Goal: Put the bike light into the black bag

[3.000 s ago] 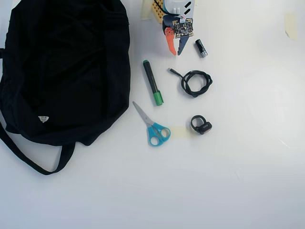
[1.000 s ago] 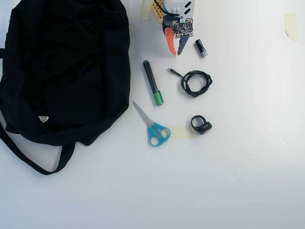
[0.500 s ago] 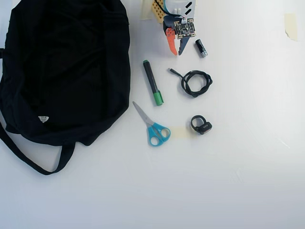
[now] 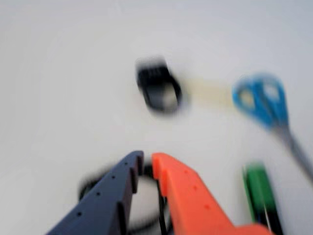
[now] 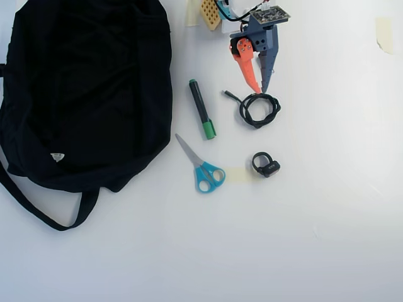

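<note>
Reach step, nothing grasped. Hand clenched, empty, above coiled cable. Bike light lies on white tabletop beyond cable, beside blue scissors. Next move likely: extend past cable, spread fingers around light. Black bag well apart, overhead left; marker and scissors between.

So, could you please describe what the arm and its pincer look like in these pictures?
The pincer has two tapering fingers, one orange and one dark blue-grey, each with a row of small holes along its side. In the overhead view, an exposed circuit board sits behind them, with thin cables and a yellow perforated part near the base.
</note>
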